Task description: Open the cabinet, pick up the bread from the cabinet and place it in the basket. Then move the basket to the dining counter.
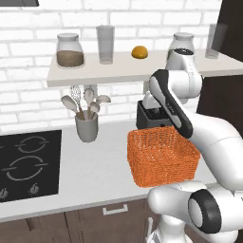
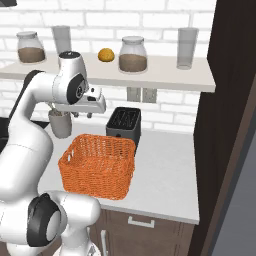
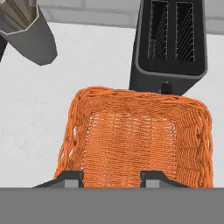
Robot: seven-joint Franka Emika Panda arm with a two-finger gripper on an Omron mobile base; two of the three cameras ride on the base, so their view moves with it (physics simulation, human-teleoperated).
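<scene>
basket (image 3: 140, 131) | end effector (image 3: 113, 178) poised above, pointing down | fingers apart, holding nothing

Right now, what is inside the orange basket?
The basket holds nothing: the hand view looks down on its bare woven floor. The near edge of that floor is covered by the pincer tips. The bread sits on the shelf.

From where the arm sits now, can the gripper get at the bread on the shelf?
Probably yes. The bread lies bare on the open shelf between a glass and a jar, nothing covering it; the gripper hangs lower, over the basket.
</scene>
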